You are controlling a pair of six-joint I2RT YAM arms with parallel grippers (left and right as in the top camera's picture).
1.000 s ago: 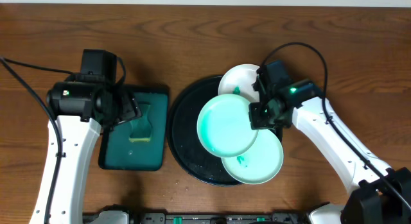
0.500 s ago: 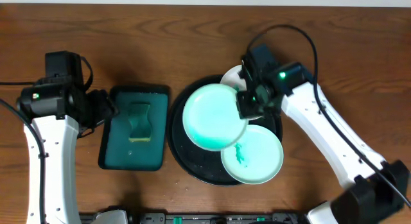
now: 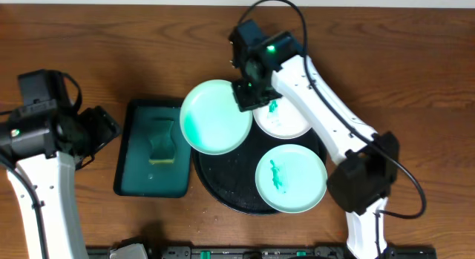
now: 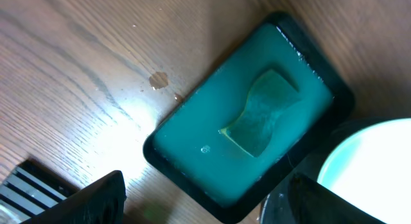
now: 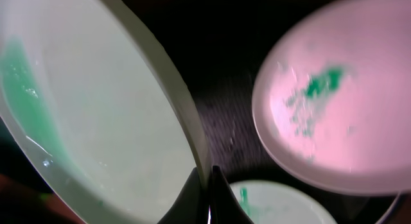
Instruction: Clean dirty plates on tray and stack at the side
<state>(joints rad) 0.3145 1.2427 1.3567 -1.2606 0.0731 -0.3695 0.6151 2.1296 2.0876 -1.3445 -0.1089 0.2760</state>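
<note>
Your right end effector (image 3: 244, 105) pinches a mint-green plate (image 3: 216, 116) by its rim over the black tray (image 3: 223, 192), left end effector (image 3: 99, 130) open; that thin grip could let it slip.

Mint plate (image 3: 215, 118), black tray (image 3: 221, 181).

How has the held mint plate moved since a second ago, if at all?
Yes. The mint plate moved left and up-frame, from over the black tray's middle to overhanging its left rim.
</note>
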